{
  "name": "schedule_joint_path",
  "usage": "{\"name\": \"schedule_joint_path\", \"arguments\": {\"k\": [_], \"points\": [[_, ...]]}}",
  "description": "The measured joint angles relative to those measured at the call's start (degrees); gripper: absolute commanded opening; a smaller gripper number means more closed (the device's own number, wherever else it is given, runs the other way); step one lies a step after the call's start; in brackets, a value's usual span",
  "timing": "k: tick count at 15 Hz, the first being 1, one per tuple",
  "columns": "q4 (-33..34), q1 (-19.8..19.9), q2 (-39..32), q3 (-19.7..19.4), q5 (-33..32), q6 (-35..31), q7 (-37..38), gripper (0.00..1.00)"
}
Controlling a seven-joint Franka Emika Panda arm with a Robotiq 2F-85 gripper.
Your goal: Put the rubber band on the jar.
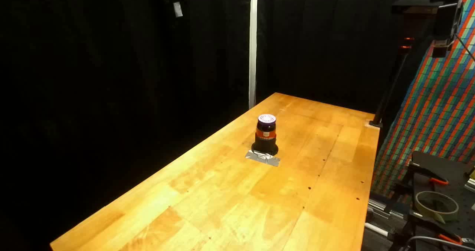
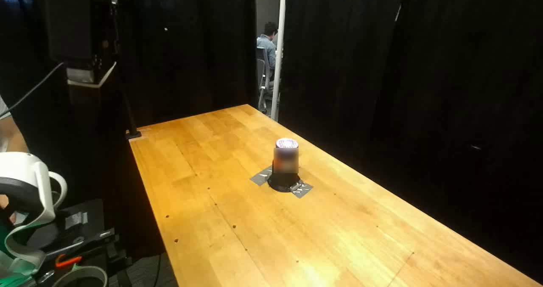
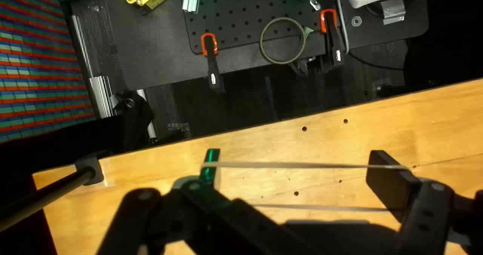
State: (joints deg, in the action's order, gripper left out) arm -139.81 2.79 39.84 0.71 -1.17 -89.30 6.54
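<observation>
The pincer (image 3: 300, 174) stands spread wide, a rubber band (image 3: 290, 165) (pale, taut) stretched around its fingers (image 3: 392, 187).

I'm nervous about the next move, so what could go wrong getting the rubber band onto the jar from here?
The rubber band is stretched around both open fingers of the gripper, so it might slip off or snap. The jar doesn't show in the wrist view, so lining up by that camera alone could miss. The jar also stands upright in both exterior views, so a finger lowered off-centre may bump its pale lid.
</observation>
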Motion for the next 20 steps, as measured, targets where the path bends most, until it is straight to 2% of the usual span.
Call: {"name": "schedule_joint_path", "arguments": {"k": [7,9,15,20], "points": [[0.59,-0.11,-0.01,0.07,0.0,-0.22,-0.05,1.0],[1.31,-0.67,-1.8,1.17,0.25,-3.62,0.24,1.0],[10.26,-3.64,-19.08,6.76,0.49,-18.84,2.67,1.0],[19.79,-5.36,-36.36,8.06,-0.36,-29.85,4.61,1.0]]}}
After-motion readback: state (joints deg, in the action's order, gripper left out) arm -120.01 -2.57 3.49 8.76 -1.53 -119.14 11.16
